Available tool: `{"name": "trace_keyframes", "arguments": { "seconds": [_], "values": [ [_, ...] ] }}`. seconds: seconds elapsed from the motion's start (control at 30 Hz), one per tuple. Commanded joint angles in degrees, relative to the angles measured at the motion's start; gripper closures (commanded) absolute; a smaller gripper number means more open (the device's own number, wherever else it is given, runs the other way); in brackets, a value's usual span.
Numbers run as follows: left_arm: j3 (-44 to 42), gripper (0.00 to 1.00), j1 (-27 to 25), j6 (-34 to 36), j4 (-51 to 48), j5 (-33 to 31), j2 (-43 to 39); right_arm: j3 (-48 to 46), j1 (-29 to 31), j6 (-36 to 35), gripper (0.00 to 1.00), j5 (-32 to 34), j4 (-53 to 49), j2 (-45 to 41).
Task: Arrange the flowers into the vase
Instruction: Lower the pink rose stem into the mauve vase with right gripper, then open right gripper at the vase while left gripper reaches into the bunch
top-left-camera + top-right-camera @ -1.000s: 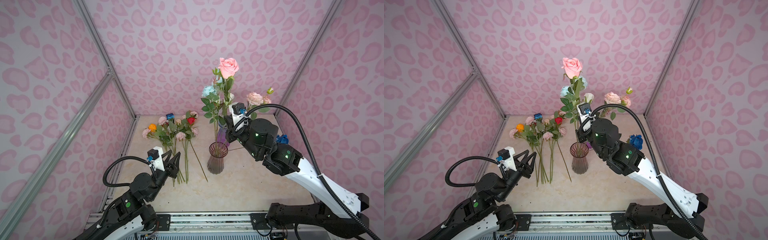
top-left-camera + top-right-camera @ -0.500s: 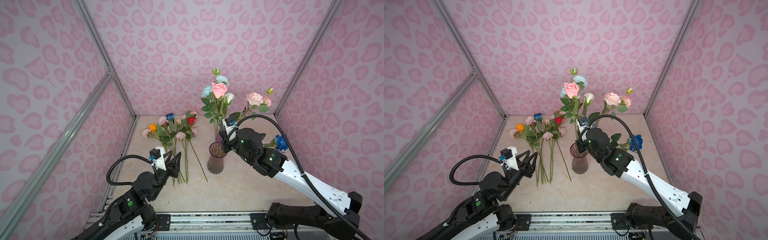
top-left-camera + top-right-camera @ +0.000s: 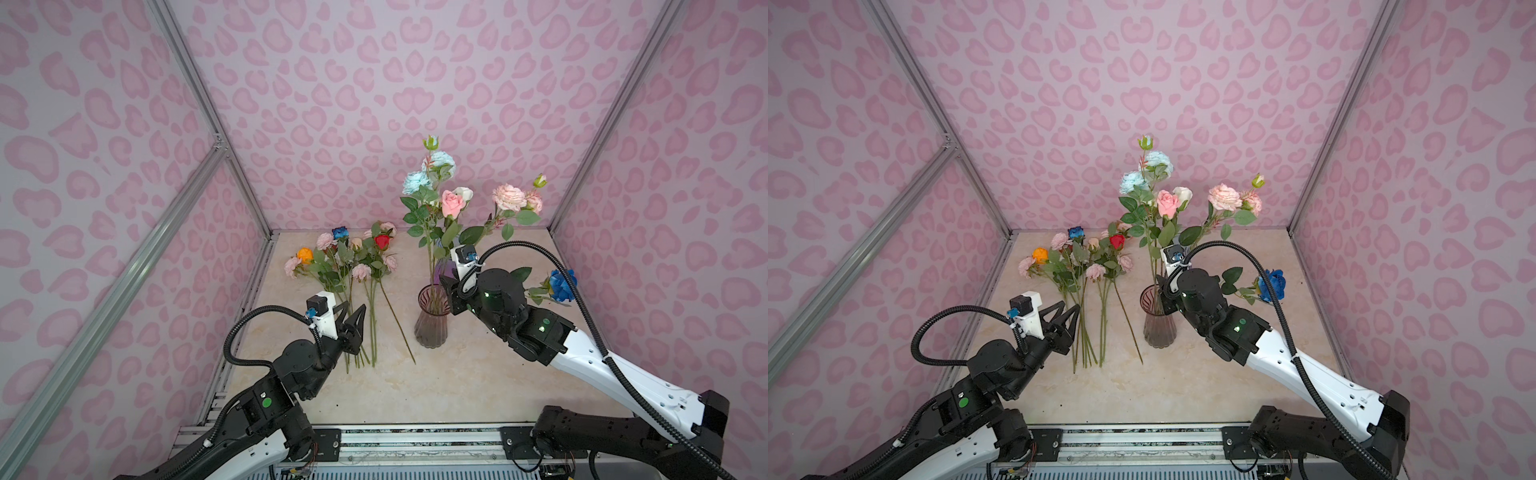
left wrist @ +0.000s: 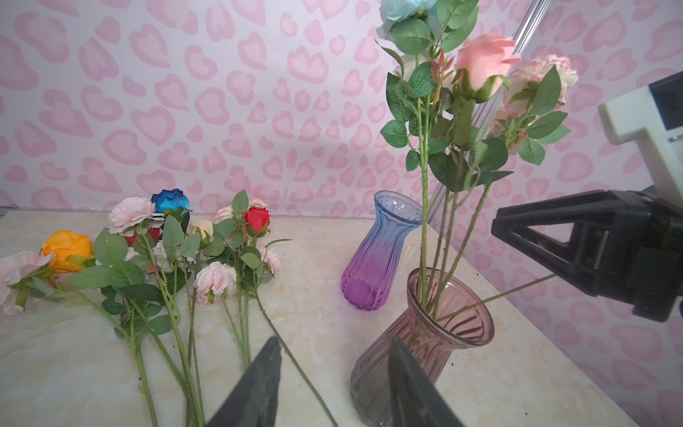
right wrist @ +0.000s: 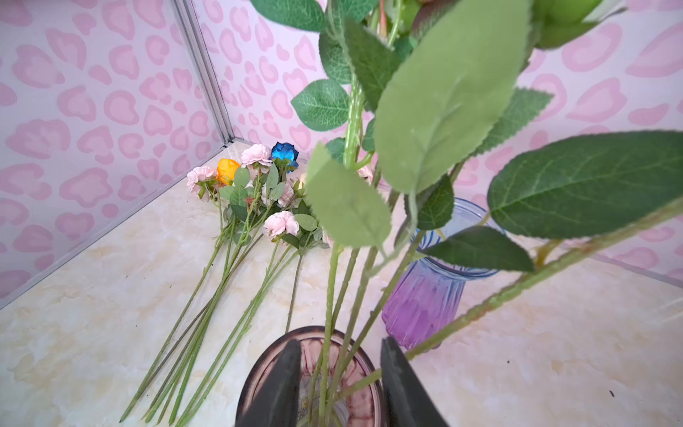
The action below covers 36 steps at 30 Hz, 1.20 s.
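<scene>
A mauve glass vase [image 3: 431, 328] [image 3: 1158, 328] [image 4: 425, 355] [image 5: 258, 373] stands mid-table and holds several flowers: pale blue heads, a white one, peach peonies and a pink rose [image 3: 452, 203] [image 3: 1168, 203] [image 4: 484, 63]. My right gripper [image 3: 448, 293] [image 3: 1165, 291] [image 5: 340, 353] hangs just over the vase mouth, open, with the stems passing loosely between its jaws. Loose flowers [image 3: 353, 266] [image 3: 1084, 266] [image 4: 166, 258] [image 5: 251, 207] lie in a bunch to the left. My left gripper [image 3: 355, 307] [image 3: 1069, 307] [image 4: 336, 342] hovers open and empty over their stem ends.
A second vase, blue fading to purple [image 4: 373, 258] [image 5: 432, 292], stands just behind the mauve one. A dark blue rose [image 3: 561, 284] [image 3: 1273, 284] lies to the right, behind my right arm. Pink patterned walls close in three sides.
My right gripper came down with the pink rose, setting its stem in the vase, and its jaws have opened. The left arm has barely moved.
</scene>
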Motion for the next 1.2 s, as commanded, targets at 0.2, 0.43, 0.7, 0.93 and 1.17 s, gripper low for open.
{"name": "trace_keyframes", "arguments": {
  "seconds": [0.2, 0.43, 0.7, 0.93, 1.17],
  "values": [
    [0.48, 0.52, 0.11, -1.38, -0.13, -4.24, 3.19, 1.42, 1.17, 0.37, 0.62, 0.25, 0.73, -3.89],
    [2.50, 0.40, 4.03, -8.03, -5.57, -9.59, 9.39, 1.19, 5.77, -0.76, 0.62, 0.80, 1.67, -7.49],
    [10.67, 0.48, 22.63, -17.71, -15.67, 10.40, 28.27, -3.74, 7.88, -0.10, 0.64, 2.44, 3.65, -11.66],
    [19.06, 0.78, 27.91, -17.79, -17.92, 13.29, 49.81, -7.23, 7.86, 1.62, 0.65, 1.91, 4.05, -13.89],
    [25.89, 0.79, 31.83, -17.02, -18.31, 13.99, 64.40, -11.87, 7.93, 3.63, 0.65, 1.52, 5.48, -16.56]
  ]
}}
